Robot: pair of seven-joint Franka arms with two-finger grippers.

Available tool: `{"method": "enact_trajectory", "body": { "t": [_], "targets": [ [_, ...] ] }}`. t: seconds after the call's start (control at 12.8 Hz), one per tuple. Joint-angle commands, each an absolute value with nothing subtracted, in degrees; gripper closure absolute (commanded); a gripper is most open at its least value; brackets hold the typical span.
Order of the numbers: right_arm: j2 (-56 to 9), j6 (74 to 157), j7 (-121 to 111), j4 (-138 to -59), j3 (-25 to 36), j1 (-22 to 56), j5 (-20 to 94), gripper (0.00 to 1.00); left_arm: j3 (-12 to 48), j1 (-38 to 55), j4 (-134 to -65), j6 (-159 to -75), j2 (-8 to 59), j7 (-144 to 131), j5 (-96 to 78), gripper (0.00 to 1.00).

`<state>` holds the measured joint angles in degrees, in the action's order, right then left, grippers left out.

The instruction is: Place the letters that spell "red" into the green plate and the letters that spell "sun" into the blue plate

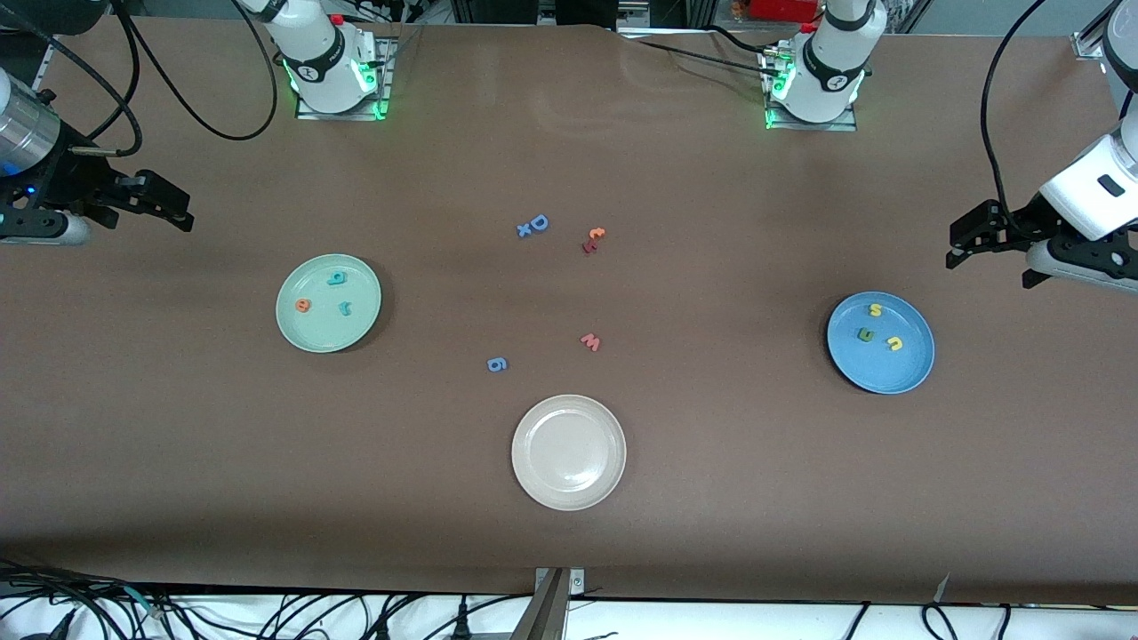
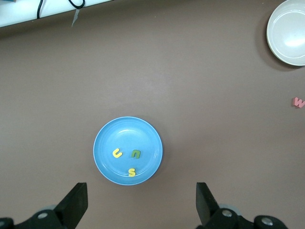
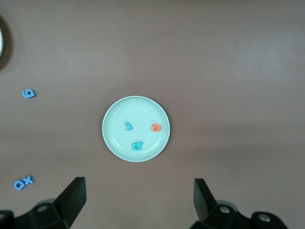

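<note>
Since the teal "r", the orange "e" and the teal "d" all lie in the green plate, and the yellow "s", the dark green "u" and the yellow "n" all lie in the blue plate, I judge the sorting done and no reach left to plan. The right tool hangs at the right arm's end of the table, jaws spread wide and empty, with the green plate toward the table's middle from it. The left tool hangs likewise at the left arm's end, wide open and empty, close to the blue plate. The right arm waits while the left arm moves slowly. The front view alone shows both plates together; each wrist view looks straight down on its own plate, where the letters read more clearly.
</note>
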<state>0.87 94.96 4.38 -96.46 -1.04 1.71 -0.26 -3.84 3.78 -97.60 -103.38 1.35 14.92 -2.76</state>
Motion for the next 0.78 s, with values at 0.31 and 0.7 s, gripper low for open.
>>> {"method": "enact_trajectory", "body": {
  "t": [0.31,0.7],
  "targets": [
    [0.6,94.7,3.5,-95.5,-1.1,1.8,-0.7,0.00,-3.8,4.4,-96.5,-102.6,1.0,16.1,-3.2,0.00],
    [0.6,94.7,3.5,-95.5,-1.1,1.8,-0.7,0.00,-3.3,4.4,-96.5,-102.3,1.0,16.0,-2.6,0.00]
  ]
}}
